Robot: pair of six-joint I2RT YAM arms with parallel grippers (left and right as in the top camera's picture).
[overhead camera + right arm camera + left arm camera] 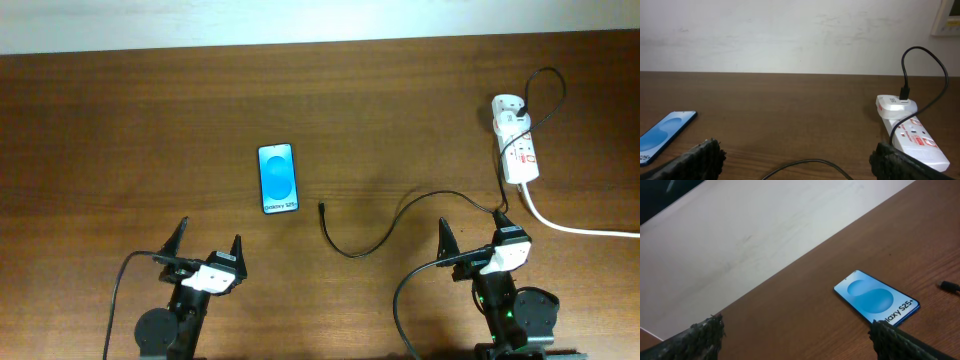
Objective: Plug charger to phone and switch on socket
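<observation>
The phone (277, 178) lies flat on the wooden table, blue screen up; it also shows in the left wrist view (876, 298) and at the left edge of the right wrist view (665, 132). The charger cable (372, 235) runs from the socket (516, 140) in a loop to its free plug (322, 208), just right of the phone. The socket also shows in the right wrist view (910, 131). My left gripper (209, 236) is open and empty, near the table's front, below the phone. My right gripper (472, 226) is open and empty, over the cable.
A thick white cord (575, 228) leaves the socket toward the right edge. A pale wall (790, 35) stands behind the table's far edge. The arms' own black cables hang at the table's front.
</observation>
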